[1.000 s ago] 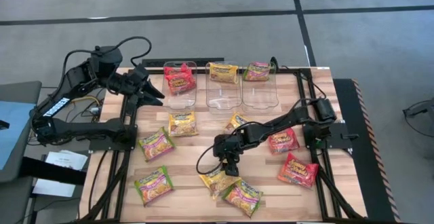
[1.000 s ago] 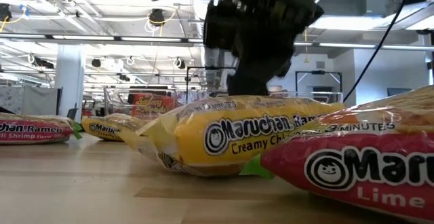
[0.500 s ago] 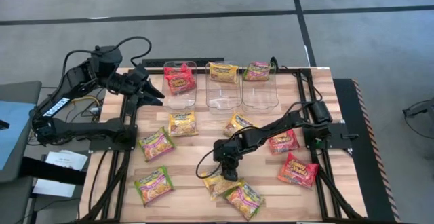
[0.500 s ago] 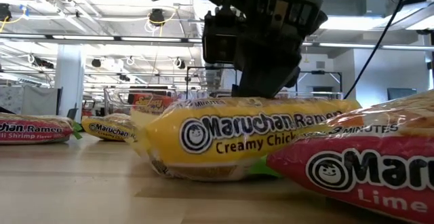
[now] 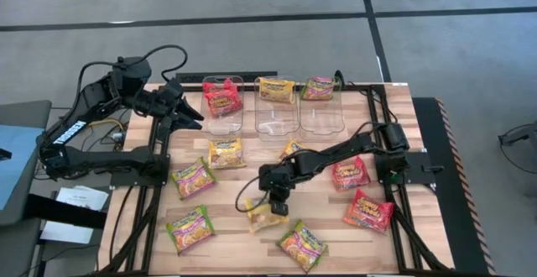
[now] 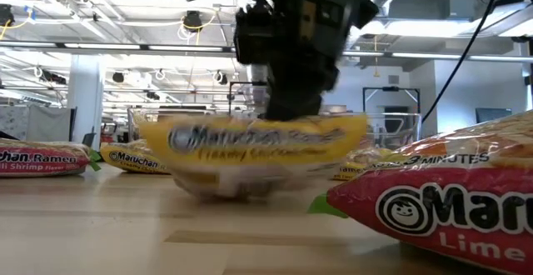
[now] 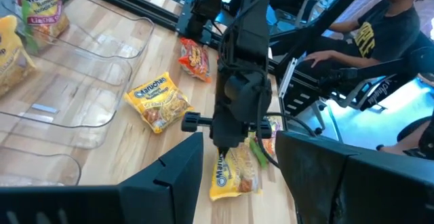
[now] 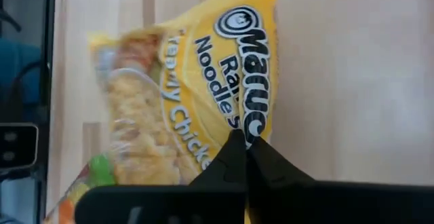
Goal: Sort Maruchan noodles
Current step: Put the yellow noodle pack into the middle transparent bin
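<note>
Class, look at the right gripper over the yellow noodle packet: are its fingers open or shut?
Shut. The right gripper has its dark fingertips pressed together on the edge of the yellow noodle packet, pinching it; no gap shows between them.

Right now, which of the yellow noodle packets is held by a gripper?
The yellow Creamy Chicken packet near the table's front, pinched at its edge by the shut right gripper. The other yellow packets lie free or sit in the middle bin.
</note>
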Controlling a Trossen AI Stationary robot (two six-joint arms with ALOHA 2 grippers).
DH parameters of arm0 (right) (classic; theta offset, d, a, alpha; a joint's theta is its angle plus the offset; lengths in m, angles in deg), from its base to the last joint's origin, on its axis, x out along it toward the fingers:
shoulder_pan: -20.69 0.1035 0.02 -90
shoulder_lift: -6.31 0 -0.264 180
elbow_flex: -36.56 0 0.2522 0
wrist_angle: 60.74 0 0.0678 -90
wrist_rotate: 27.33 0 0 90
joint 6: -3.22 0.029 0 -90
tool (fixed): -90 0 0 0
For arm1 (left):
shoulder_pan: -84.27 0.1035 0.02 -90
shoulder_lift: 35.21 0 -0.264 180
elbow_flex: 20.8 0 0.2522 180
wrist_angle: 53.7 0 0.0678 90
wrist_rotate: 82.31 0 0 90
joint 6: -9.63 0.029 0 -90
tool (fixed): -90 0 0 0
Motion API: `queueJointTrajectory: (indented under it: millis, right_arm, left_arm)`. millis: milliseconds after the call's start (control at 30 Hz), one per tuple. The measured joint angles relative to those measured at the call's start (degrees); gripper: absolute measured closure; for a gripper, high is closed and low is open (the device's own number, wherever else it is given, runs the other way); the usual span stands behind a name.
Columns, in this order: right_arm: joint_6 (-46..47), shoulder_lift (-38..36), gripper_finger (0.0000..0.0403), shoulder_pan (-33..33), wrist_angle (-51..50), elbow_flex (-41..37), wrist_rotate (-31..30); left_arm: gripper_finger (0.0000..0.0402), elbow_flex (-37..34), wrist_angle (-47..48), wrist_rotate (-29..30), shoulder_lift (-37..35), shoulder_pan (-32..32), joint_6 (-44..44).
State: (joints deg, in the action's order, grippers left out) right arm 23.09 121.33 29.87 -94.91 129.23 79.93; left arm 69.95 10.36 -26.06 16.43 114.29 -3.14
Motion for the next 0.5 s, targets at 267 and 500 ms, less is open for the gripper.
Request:
queueJointTrajectory:
  millis: [267, 500]
  right_arm:
    - [-9.4, -0.6, 0.0399, -2.0, -12.6, 11.8, -5.7]
    - [-16.4, -0.7, 0.0400, -4.0, -23.1, 23.3, -10.2]
  left_arm:
    - [0.0230, 0.0, 0.3, 0.9, 0.0, 0.0, 0.1]
    - [0.0230, 0.0, 0.6, 1.7, 0.0, 0.0, 0.2]
